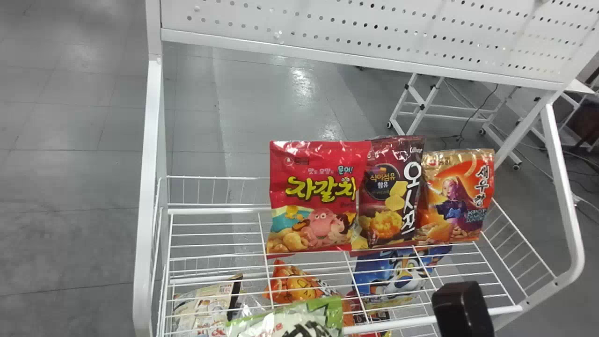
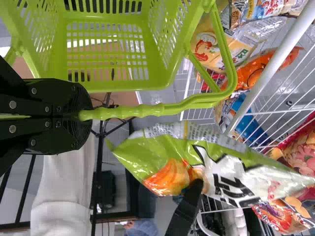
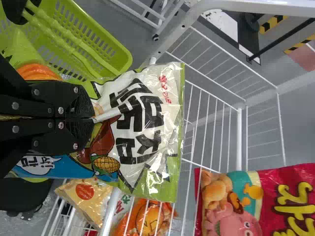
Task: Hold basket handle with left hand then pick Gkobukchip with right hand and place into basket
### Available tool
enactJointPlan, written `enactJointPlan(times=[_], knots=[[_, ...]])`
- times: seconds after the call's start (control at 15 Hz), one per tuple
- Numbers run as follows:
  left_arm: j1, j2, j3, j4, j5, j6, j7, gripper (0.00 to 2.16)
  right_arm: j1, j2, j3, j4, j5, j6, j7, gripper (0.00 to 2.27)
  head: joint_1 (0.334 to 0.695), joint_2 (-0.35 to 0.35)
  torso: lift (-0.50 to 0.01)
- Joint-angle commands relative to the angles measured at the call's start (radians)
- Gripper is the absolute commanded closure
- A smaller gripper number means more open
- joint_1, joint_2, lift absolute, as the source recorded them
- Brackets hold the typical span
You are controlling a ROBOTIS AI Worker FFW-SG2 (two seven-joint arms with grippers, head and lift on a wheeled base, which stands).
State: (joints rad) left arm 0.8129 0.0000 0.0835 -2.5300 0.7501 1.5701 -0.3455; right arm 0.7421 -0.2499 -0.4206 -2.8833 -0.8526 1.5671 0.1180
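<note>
The left end effector [image 2: 82,116] was closed on the handle [image 2: 147,109] of the green basket [image 2: 123,83]; the right end effector [image 1: 463,309] was closed on the Gkobukchip bag [image 3: 142,118], near the wire shelf's front rail [image 1: 398,324]

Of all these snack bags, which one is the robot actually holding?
The green-and-white Gkobukchip bag: it is pinched in the right gripper, while the other bags rest on the white wire shelves.

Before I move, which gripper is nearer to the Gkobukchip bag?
Right. The right gripper is clamped directly on the Gkobukchip bag. The left gripper is off to one side, not touching the bag, and holds the basket handle.
</note>
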Motion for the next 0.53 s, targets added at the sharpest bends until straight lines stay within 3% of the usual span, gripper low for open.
enactJointPlan(times=[0.0,0.47], knots=[[-0.001,-0.003,0.004,-0.001,0.002,0.001,-0.004,2.14,0.019,-0.011,0.057,0.045,0.033,0.005,-0.003,1.99,0.695,-0.350,-0.032],[-0.004,-0.003,0.004,0.002,0.002,0.001,-0.013,2.14,0.033,-0.043,0.232,0.211,0.129,0.005,-0.003,1.99,0.695,-0.350,-0.032]])
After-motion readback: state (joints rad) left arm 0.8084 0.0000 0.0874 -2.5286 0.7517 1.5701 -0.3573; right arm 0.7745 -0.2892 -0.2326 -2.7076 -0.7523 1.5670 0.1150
